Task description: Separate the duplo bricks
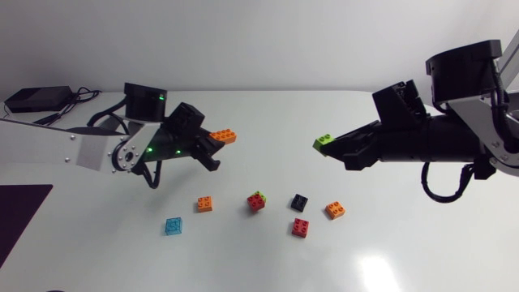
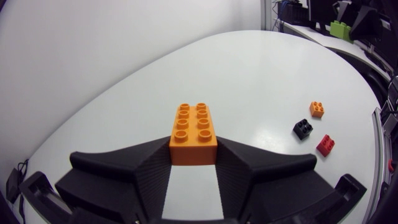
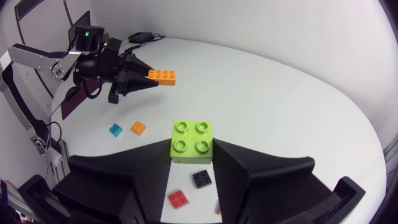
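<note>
My left gripper (image 1: pixel 212 143) is shut on a long orange brick (image 1: pixel 224 135), held above the table left of centre; the left wrist view shows the brick (image 2: pixel 193 132) clamped between both fingers. My right gripper (image 1: pixel 332 149) is shut on a lime green square brick (image 1: pixel 323 143), seen between its fingers (image 3: pixel 191 142) in the right wrist view. The two held bricks are apart, facing each other. Below them on the table lie a red brick on top of a green one, a black brick (image 1: pixel 299 201), a red brick (image 1: pixel 300 228), two small orange bricks (image 1: pixel 204 204) (image 1: pixel 335 210) and a blue brick (image 1: pixel 173 225).
A black box with cables (image 1: pixel 36 99) sits at the table's back left corner. A dark mat (image 1: pixel 16 219) lies at the left edge. The white tabletop (image 1: pixel 268 113) spreads between and behind the grippers.
</note>
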### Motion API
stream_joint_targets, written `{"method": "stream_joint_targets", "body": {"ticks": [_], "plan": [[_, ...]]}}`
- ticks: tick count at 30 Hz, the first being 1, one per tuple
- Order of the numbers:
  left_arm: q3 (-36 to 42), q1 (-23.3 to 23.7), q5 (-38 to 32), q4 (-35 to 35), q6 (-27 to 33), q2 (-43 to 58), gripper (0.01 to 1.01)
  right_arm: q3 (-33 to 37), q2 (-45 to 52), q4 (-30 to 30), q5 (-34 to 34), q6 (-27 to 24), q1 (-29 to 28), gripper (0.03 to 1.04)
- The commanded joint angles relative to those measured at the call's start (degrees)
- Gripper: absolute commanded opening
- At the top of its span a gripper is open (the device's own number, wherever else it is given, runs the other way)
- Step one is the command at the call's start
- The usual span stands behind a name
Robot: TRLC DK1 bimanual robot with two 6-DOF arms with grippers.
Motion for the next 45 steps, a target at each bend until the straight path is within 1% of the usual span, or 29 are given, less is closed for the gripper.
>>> {"method": "stream_joint_targets", "body": {"ticks": [1, 3, 7, 12, 18, 23, 24, 26, 29, 37, 40, 42, 45], "plan": [[-0.73, 2.94, 2.4, -1.39, 2.12, 0.52, 0.333, -1.66, 1.37, 0.45, -0.23, -0.8, -0.39, 0.3], [-1.61, 4.35, 3.28, -2.88, 3.27, 0.43, 0.333, -1.66, 1.72, 0.45, -0.23, -0.72, -0.13, 0.3], [-4.6, 6.99, 4.33, -2.27, 6.08, 0.69, 0.333, -1.58, 1.99, 0.53, -0.23, -0.63, 0.22, 0.3], [-4.95, 9.36, 5.03, -1.74, 8.89, 4.73, 0.333, -1.31, 2.78, 0.45, -0.23, -0.45, 1.01, 0.3], [-5.48, 9.8, 5.03, 2.65, 9.51, 10.1, 0.333, -0.61, 4.18, 0.53, 0.38, -0.36, 2.86, 0.3], [-5.74, 9.89, 5.03, 3.18, 10.39, 12.12, 0.341, 0.45, 5.85, 0.53, 1.52, -0.45, 3.91, 0.3], [-5.83, 9.89, 5.03, 3.18, 10.56, 12.29, 0.366, 0.8, 6.56, 0.53, 1.61, -0.54, 3.91, 0.3], [-6.09, 9.89, 5.03, 3.18, 10.91, 13.08, 0.451, 1.41, 8.31, 0.97, 1.61, -0.63, 3.91, 0.3], [-6.45, 9.89, 5.03, 3.27, 11.18, 13.88, 0.515, 2.29, 10.86, 2.03, 1.7, -0.72, 4.27, 0.3], [-6.71, 9.8, 5.03, 2.74, 11.35, 12.21, 0.846, 7.13, 19.83, 2.47, 4.16, -3.18, 6.37, 0.3], [-6.09, 10.06, 4.95, 1.51, 11.35, 8.69, 0.861, 9.67, 24.31, 2.47, 6.18, -4.67, 7.08, 0.3], [-4.86, 9.97, 5.03, -0.77, 11.09, 5.79, 0.862, 11.26, 27.56, 3.08, 7.68, -5.55, 7.43, 0.3], [-3.28, 8.57, 5.03, -4.02, 10.3, 1.31, 0.862, 13.54, 32.31, 3.96, 8.99, -6.52, 7.52, 0.31]]}}
